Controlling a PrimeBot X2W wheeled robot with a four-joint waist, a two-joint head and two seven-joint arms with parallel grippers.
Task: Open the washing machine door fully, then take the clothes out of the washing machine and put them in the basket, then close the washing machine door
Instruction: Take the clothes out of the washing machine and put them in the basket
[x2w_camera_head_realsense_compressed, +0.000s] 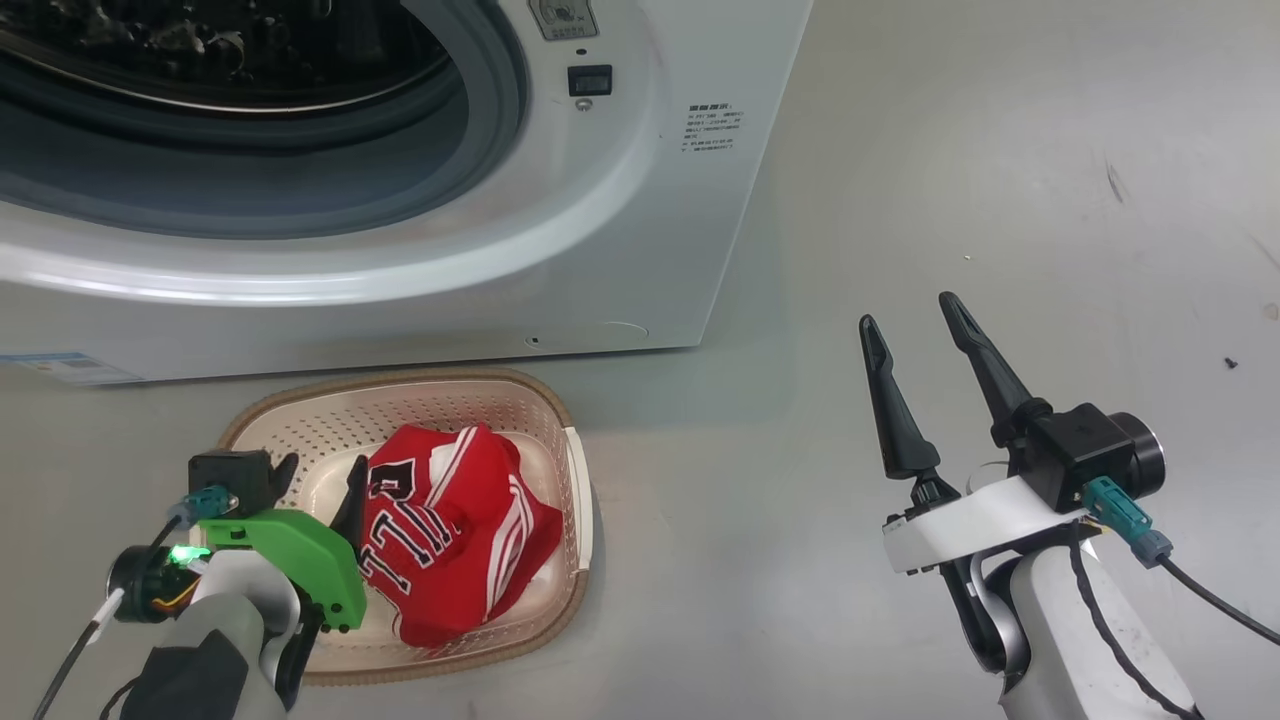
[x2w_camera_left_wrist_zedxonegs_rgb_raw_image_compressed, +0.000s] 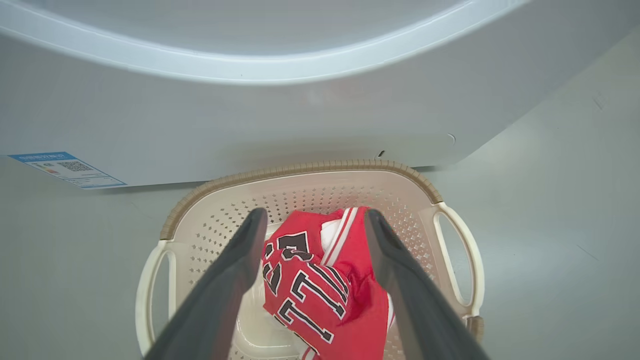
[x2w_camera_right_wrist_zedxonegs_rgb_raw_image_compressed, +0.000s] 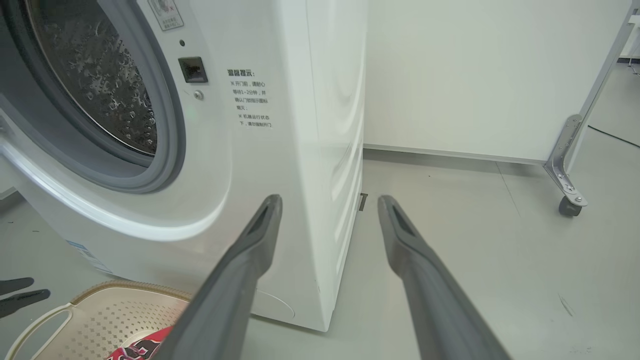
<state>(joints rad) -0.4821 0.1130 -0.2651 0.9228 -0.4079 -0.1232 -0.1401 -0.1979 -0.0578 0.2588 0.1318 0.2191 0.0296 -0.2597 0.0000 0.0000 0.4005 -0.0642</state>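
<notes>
Pale grey floor (x2w_camera_head_realsense_compressed: 950, 200), smooth and faintly scuffed, runs under everything, with a flat white wall panel (x2w_camera_right_wrist_zedxonegs_rgb_raw_image_compressed: 475, 75) behind; on it stands the washing machine (x2w_camera_head_realsense_compressed: 640, 250), a big box of glossy white metal, its round mouth ringed in thick matt grey rubber (x2w_camera_head_realsense_compressed: 495, 110) and uncovered, so I judge the washing machine door to be swung aside and the opening step done; the perforated steel drum (x2w_camera_right_wrist_zedxonegs_rgb_raw_image_compressed: 100, 85) glints behind the ring, and the part in sight holds no fabric, though whether anything lies deeper I cannot tell; just in front of the machine sits the basket (x2w_camera_head_realsense_compressed: 400, 383), a rounded cream plastic tub with dotted walls, a brown woven-look rim and looped side handles; the clothes (x2w_camera_head_realsense_compressed: 450, 520) lie inside it in a soft crumpled heap of red fabric, white stripes and navy-and-white lettering, so the unloading seems done or nearly so, and closing the door is what remains; the left gripper (x2w_camera_left_wrist_zedxonegs_rgb_raw_image_compressed: 315, 215) hangs over the basket with its long dark fingers spread wide to either side of the heap, clamping nothing; the right gripper (x2w_camera_head_realsense_compressed: 905, 308) hovers over bare floor well apart from the basket, its tapered fingers likewise parted and empty; a small blue label (x2w_camera_left_wrist_zedxonegs_rgb_raw_image_compressed: 65, 170) sticks at the machine's lower edge.
</notes>
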